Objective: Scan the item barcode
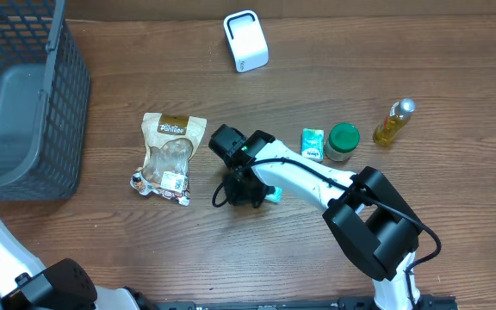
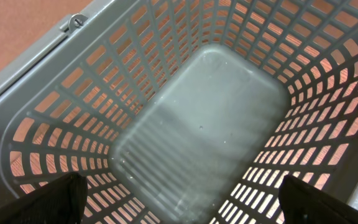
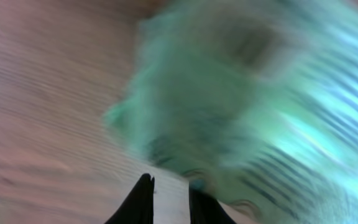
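Just ahead of my right claw (image 3: 169, 182): the teal packet (image 3: 229, 106), lying on the surface (image 3: 42, 93). The wrist view is badly smeared, so the print is unreadable and I can make out no barcode. My fingers are nearly together with a thin gap between them. I cannot tell whether they nip the packet's near edge or only sit against it. From overhead the packet pokes out at the claw's right side, mostly hidden under the wrist.

The scanner (image 1: 245, 40) stands well beyond the claw, white and alone. A snack bag (image 1: 169, 159) lies off to the claw's left, apart from it.

My left claw (image 2: 185, 202) is spread wide, grasping nothing, hanging over the basket (image 2: 42, 112).

Risks from here, as I judge them:
- A thin bite on a soft edge. The packet could slide out on the lift, or droop and fold.
- If the fingers closed short of the packet, I raise nothing and lose the pass.
- The code side is unknown. I may show the scanner the wrong face, and a turn would be needed.
- The carry to the scanner is long, and a loose pinch could drop the packet partway.
- A swing to the left could shove the bag.
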Robot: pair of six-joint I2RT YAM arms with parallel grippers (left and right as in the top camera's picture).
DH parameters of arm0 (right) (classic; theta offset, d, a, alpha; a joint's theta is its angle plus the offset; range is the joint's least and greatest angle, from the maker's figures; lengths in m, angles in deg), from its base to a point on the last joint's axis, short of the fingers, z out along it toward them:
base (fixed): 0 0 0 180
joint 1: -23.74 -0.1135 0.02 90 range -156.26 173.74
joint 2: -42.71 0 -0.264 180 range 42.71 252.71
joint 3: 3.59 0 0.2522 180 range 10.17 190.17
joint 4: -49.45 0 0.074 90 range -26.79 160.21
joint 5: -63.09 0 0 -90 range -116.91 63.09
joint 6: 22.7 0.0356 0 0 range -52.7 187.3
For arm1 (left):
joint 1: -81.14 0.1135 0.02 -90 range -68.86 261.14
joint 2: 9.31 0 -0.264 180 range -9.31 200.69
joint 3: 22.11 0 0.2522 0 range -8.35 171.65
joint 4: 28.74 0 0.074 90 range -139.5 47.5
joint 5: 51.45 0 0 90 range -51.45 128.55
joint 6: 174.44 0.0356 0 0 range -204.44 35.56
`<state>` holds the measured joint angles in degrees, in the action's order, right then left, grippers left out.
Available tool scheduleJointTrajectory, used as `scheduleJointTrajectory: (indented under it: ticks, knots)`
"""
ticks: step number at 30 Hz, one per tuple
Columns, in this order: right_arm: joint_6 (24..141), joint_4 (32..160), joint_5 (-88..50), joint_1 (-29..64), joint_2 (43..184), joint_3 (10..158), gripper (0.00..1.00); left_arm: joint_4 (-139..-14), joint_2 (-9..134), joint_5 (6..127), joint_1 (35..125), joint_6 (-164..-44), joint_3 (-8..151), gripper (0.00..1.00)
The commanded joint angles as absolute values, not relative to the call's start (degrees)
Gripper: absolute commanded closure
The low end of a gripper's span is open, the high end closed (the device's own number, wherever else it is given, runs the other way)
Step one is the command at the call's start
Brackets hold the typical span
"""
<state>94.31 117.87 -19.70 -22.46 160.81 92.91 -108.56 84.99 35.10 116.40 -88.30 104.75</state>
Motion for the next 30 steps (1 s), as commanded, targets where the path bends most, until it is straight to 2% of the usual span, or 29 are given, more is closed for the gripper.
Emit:
scheduleJointTrajectory:
  ticks: [1, 6, 15, 22, 30]
  knots:
    - [94.66, 113.10, -22.35, -22.02, 158.86, 92.69, 0.82, -108.54, 85.30, 35.43, 116.36, -87.20, 105.75, 0.00]
    - [91.05, 109.17, -22.55, -21.06, 158.84, 94.72, 0.80, -108.52, 85.30, 35.43, 116.36, -87.20, 105.75, 0.00]
    - [81.06, 132.03, -22.02, -20.97, 158.78, 109.43, 0.62, -108.52, 85.30, 35.43, 116.36, -87.20, 105.75, 0.00]
    - [80.45, 136.16, -28.64, -21.60, 158.80, 104.97, 0.55, -108.52, 85.30, 35.41, 116.36, -87.20, 105.75, 0.01]
    - [75.71, 128.45, -35.97, -23.22, 158.82, 95.07, 0.51, -108.54, 85.30, 35.41, 116.36, -87.20, 105.75, 0.01]
